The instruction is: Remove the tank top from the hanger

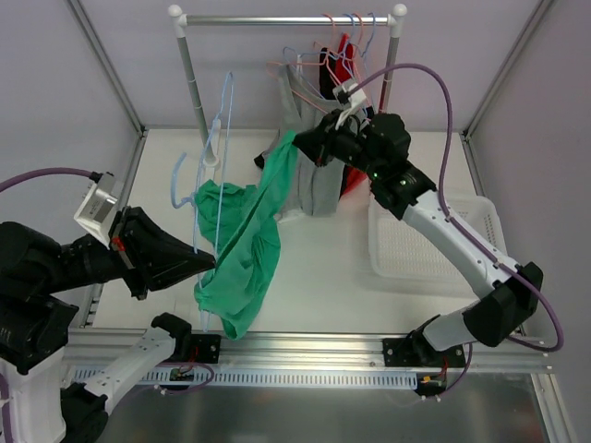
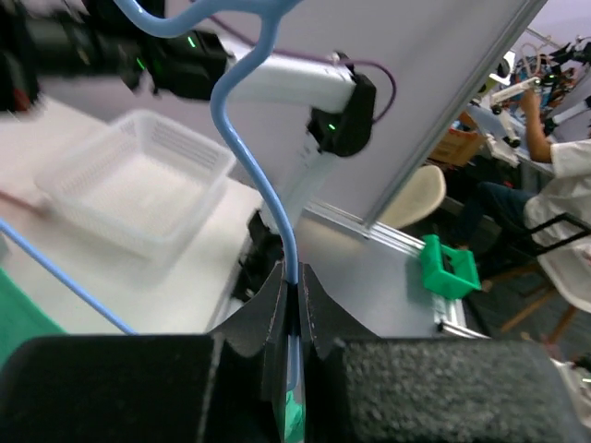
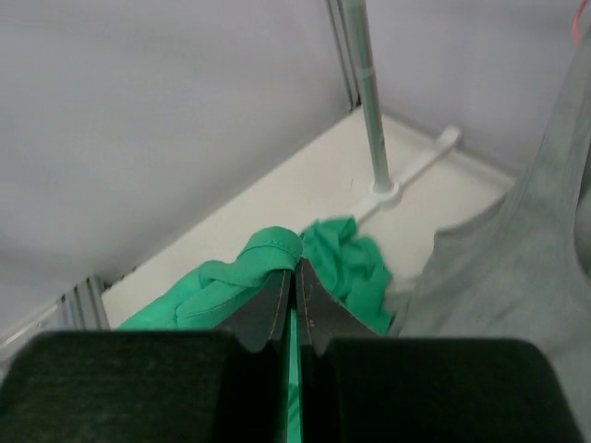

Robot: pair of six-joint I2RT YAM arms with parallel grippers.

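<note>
A green tank top [image 1: 247, 249] hangs bunched on a light blue wire hanger [image 1: 214, 175] above the table, left of centre. My left gripper [image 1: 207, 266] is shut on the hanger's lower wire [image 2: 294, 268], and a bit of green cloth shows between its fingers. My right gripper [image 1: 303, 142] is shut on the tank top's strap [image 3: 268, 254] and holds it up and to the right, so the cloth stretches from the hanger to the jaws. The rest of the green cloth [image 3: 346, 268] lies below it.
A clothes rail [image 1: 286, 18] at the back carries grey and red garments [image 1: 319, 189] and spare hangers, right behind my right gripper. A white basket [image 1: 434, 235] sits on the table at the right. The rail's post [image 3: 367, 101] stands close ahead of the right wrist.
</note>
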